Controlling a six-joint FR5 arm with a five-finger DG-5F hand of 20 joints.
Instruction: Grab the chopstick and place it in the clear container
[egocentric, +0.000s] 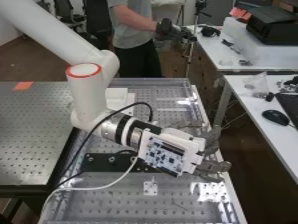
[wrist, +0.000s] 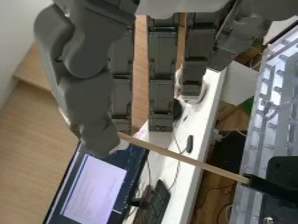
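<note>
In the high view the hand (egocentric: 211, 167) is over the right edge of the perforated bench, past the white wrist mount with its circuit board. In the wrist view the hand (wrist: 88, 107) has its thumb tip against a fingertip, pinching one end of the chopstick (wrist: 183, 158). The light wooden shaft slants away from that pinch to a black end part, which overlaps a black plate. The exact contact between thumb and finger is partly hidden behind the thumb.
The perforated bench (egocentric: 120, 200) carries a black mounting bar (egocentric: 100, 162) below the arm and a white block (egocentric: 117, 98) behind it. A white side table (egocentric: 266, 132) with a mouse (egocentric: 275, 117) stands to the right, across a gap.
</note>
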